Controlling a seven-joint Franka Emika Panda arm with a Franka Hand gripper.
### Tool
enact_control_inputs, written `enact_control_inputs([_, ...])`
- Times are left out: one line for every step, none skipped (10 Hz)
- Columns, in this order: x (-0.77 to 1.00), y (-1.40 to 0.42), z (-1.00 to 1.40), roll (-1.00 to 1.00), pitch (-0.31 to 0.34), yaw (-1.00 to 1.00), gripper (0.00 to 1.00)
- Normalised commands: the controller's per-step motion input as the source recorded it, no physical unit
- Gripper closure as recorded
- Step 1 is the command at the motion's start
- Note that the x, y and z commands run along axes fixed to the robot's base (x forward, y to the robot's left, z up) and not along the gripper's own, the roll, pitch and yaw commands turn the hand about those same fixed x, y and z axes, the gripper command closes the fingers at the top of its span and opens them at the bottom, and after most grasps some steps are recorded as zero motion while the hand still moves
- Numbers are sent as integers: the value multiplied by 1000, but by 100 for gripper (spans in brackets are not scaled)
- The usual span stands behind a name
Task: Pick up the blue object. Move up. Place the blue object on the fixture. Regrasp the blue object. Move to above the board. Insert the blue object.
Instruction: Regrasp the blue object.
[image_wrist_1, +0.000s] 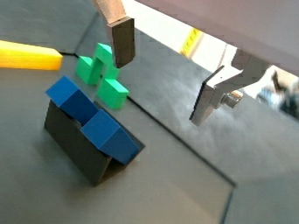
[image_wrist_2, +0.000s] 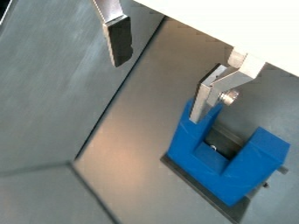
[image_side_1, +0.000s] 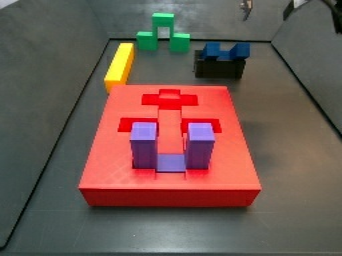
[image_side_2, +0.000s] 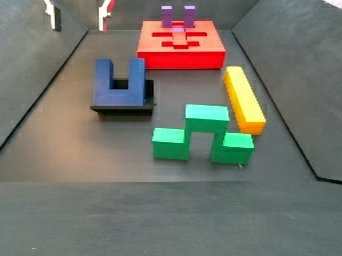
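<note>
While the large flat red rectangular board (image_side_1: 167, 150) with its cross-shaped and U-shaped recesses lies well apart from the fingers, with a lighter purple U-shaped block (image_side_1: 166, 145) already seated in one recess, the relation that matters sits at the far end of the floor. There the dark blue plastic U-shaped block (image_side_2: 120, 84) rests on the small black-olive bracket, the fixture (image_side_1: 219, 68), and nothing is clamped on it.

The gripper (image_wrist_2: 170, 63) hangs above and off to one side of that block, its jaws spread wide with only bare grey floor between them. One flat silver finger (image_wrist_2: 216, 86) overlaps the edge of one blue arm in a wrist view, but I judge it is higher than the block, not touching; the opposite dark pad (image_wrist_1: 121, 42) stands clear of it. In both side views the fingers show only at the frame edge, raised well above the floor.

Seen from a side view, the block's two arms run parallel and its open mouth faces the board, the base nearer the camera. For a regrasp, I judge the fingers must shift sideways until the block lies between them, then descend.

Further off from the fingers lie a long yellow bar (image_side_2: 243, 97) and a green stepped block (image_side_2: 201, 132), neither in the way.
</note>
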Motion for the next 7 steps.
enact_control_inputs([-234, -477, -246, 491, -403, 506, 0])
enact_control_inputs([-94, -420, -431, 251, -306, 377, 0])
enact_control_inputs([-114, -289, -537, 89, -311, 397, 0])
enact_control_inputs([-131, -166, -509, 106, -254, 431, 0])
enact_control_inputs([-34, -31, -457, 103, -211, 480, 0])
enact_control_inputs([0, 0, -343, 126, -126, 471, 0])
enact_control_inputs([226, 0, -126, 174, 0, 414, 0])
